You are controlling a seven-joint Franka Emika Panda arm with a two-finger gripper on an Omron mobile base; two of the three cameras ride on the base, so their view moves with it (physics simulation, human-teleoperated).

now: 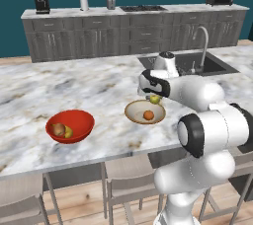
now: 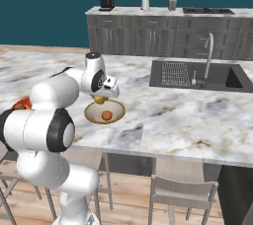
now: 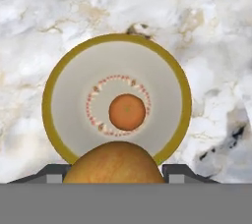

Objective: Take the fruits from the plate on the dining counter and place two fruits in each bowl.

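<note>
Gripper [image 3: 114,169] pinches yellow-green apple [image 3: 114,164] at frame bottom, poised over tan bowl [image 3: 54,120] holding orange [image 3: 127,112], presumably to drop its second fruit.

Dining counter [image 1: 99,88], veined marble: we count a red bowl [image 1: 70,126] and a tan bowl [image 1: 145,112], well apart.

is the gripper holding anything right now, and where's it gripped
Yes: the gripper holds the yellow-green apple by its two sides, above the tan bowl with the orange in it.
</note>
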